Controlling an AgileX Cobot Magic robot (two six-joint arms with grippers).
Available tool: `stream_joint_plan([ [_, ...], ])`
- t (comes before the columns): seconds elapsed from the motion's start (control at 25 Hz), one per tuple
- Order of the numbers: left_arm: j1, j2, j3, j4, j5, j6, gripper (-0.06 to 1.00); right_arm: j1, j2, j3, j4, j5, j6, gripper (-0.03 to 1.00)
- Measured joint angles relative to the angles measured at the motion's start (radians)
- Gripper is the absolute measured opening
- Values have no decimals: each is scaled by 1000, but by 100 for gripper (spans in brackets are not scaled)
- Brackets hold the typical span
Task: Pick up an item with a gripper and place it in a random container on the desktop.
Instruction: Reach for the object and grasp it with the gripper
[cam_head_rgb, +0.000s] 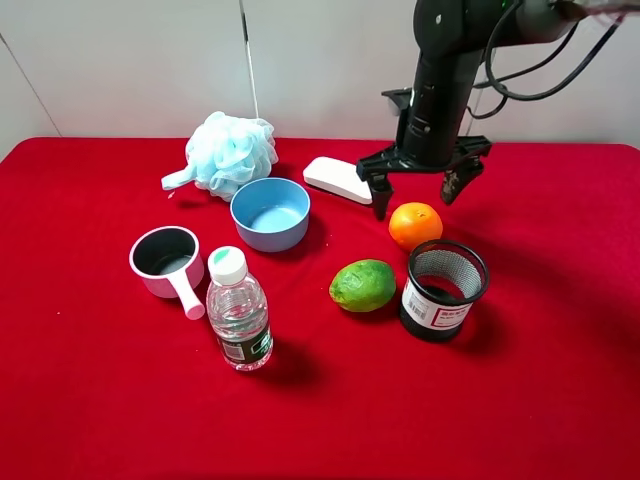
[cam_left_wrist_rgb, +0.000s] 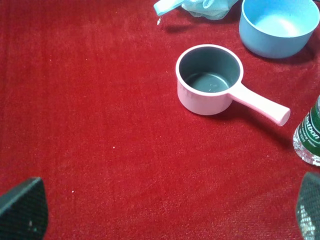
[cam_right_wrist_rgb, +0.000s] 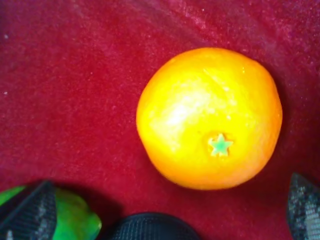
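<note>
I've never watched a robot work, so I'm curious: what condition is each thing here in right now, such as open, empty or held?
right gripper: open, above the orange, not gripping it.
left gripper: open, holding nothing.
orange: whole, not held.
blue bowl: upright, empty.
pot: upright, empty.
mesh cup: upright, nothing visible inside.
bottle: upright, cap on.

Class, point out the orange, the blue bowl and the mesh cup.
orange (cam_head_rgb: 415, 224): exterior high view, middle of its skin
blue bowl (cam_head_rgb: 268, 240): exterior high view, front outer wall
mesh cup (cam_head_rgb: 435, 308): exterior high view, its white label
</note>
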Motion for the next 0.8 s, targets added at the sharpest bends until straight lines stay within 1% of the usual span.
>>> stream_joint_plan([
  [0.8,0,0,0,0,0,0,99,0,99,-1,-50,-70,-29,69],
])
